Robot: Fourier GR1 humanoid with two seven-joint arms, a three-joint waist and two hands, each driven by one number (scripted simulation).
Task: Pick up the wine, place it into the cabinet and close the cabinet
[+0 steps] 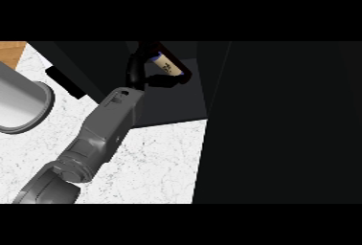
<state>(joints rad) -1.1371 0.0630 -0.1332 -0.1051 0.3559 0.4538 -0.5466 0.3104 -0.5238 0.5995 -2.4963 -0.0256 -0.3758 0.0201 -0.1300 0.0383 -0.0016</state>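
The wine bottle [167, 65] shows as a cream label with a dark body, tilted, just inside the dark open cabinet [173, 105] at the top middle. My left hand [141, 75] is open at the bottle, with black fingers spread apart. The grey forearm runs up from the lower left corner across the white counter. A tall dark panel [283, 119], apparently the cabinet's door, fills the right side. The right hand does not show.
A large grey cylindrical vessel [20, 101] lies at the left edge of the white speckled counter [155, 162]. A wooden surface [10, 50] shows at the top left corner. A small black block [65, 81] sits by the cabinet's left side.
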